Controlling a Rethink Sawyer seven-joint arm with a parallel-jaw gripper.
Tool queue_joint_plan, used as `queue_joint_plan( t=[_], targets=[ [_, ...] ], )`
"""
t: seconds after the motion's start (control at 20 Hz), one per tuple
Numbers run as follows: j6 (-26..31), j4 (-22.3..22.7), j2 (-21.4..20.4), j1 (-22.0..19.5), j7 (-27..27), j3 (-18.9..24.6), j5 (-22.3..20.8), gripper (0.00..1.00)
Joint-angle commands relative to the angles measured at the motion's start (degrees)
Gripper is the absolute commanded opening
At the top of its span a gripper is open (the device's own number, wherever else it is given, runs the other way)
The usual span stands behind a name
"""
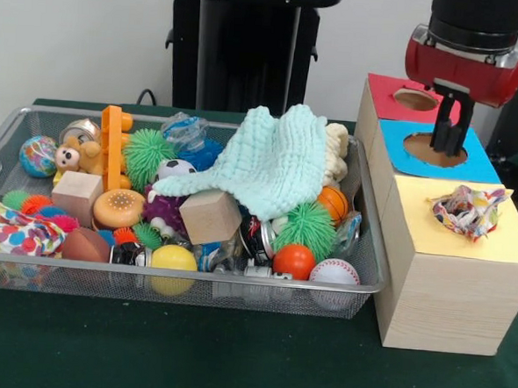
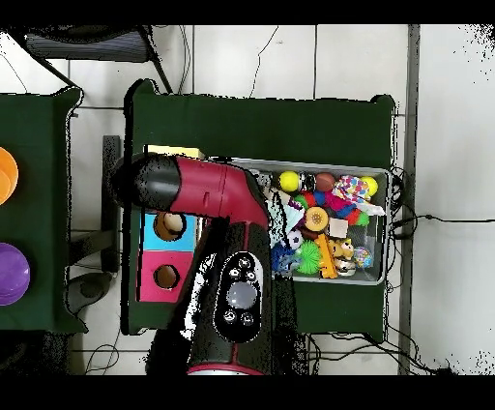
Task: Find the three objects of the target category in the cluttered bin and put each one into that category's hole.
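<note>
We count two polka-dot cloths in the front view. One cloth [image 1: 470, 211] lies bunched on the yellow top of the wooden box [image 1: 442, 284], over the spot where the round hole would be, so we cannot see the hole itself. The other dotted cloth [image 1: 15, 230] hangs at the left end of the wire basket [image 1: 192, 282], half over the rim. A third we cannot find. One mint green cloth [image 1: 274, 164] drapes over the toys, and two wooden cubes [image 1: 210, 216] sit among the balls. The gripper [image 1: 449, 135] hangs above the blue-topped hole [image 1: 435, 149], fingers close together with nothing between them.
</note>
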Motion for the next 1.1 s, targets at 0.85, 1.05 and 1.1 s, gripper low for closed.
queue_joint_plan(
  t=[0.85,1.05,1.1],
  targets=[
    [-18.1,14.7,2.0,-8.8,4.3,18.3,5.3,0.0],
    [-15.9,15.7,1.8,-9.4,4.3,19.3,5.9,0.0],
    [-15.1,15.7,1.8,-9.3,4.4,19.3,5.9,0.0]
  ],
)
